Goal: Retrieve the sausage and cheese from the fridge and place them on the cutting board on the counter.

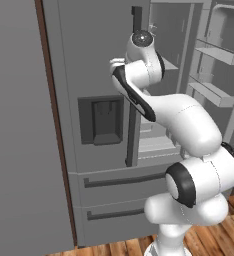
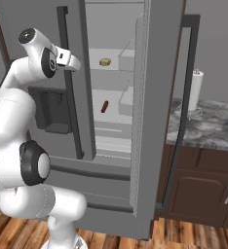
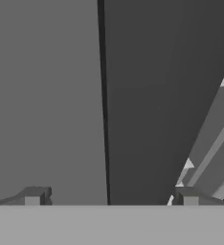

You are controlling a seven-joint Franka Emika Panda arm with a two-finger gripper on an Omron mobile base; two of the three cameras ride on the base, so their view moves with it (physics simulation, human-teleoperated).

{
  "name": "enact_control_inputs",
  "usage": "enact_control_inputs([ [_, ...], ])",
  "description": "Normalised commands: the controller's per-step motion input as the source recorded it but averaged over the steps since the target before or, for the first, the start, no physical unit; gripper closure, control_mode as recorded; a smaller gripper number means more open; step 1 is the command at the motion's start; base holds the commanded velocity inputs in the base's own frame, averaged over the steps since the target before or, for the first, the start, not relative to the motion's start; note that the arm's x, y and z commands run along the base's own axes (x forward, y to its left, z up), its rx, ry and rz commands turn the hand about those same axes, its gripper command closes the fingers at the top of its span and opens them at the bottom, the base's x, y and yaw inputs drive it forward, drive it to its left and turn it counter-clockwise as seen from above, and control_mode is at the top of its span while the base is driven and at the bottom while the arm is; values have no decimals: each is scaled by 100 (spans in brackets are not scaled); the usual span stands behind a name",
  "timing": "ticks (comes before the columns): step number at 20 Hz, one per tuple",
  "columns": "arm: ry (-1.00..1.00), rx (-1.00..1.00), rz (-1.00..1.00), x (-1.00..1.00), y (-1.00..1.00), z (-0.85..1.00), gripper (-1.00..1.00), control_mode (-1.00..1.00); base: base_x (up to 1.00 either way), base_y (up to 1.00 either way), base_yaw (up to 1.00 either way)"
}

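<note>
A: The fridge (image 2: 111, 29) has its right door swung open, so the shelves are free to reach. The counter (image 2: 203, 129) is at the right.

B: And the sausage (image 2: 104, 106)?

A: It lies on a middle shelf, a yellowish piece, maybe cheese (image 2: 104, 62), above. The gripper (image 3: 111, 196) is spread wide, empty, near the closed left door.

Right door of fridge (image 2: 157, 97) swung wide open, leaving a tall gap into the interior at frame centre of the right base view. Left door still shut, its long dark handle (image 2: 69, 78) standing at the gap's left edge, just beside the raised arm. Inside, open room above each shelf (image 2: 108, 116); sausage (image 2: 104, 106) and a small yellow piece (image 2: 104, 62) unblocked in front. Gripper (image 3: 111, 196) spread wide, close against the flat grey door face.
</note>
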Motion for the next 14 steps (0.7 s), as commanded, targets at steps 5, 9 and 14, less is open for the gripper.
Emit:
enact_control_inputs([
  [5,-2,2,-2,62,0,-4,-100,-100,0,0,0],
  [9,0,4,0,60,0,-6,-100,-100,0,0,0],
  [14,2,1,0,43,3,-10,100,-100,0,0,0],
])
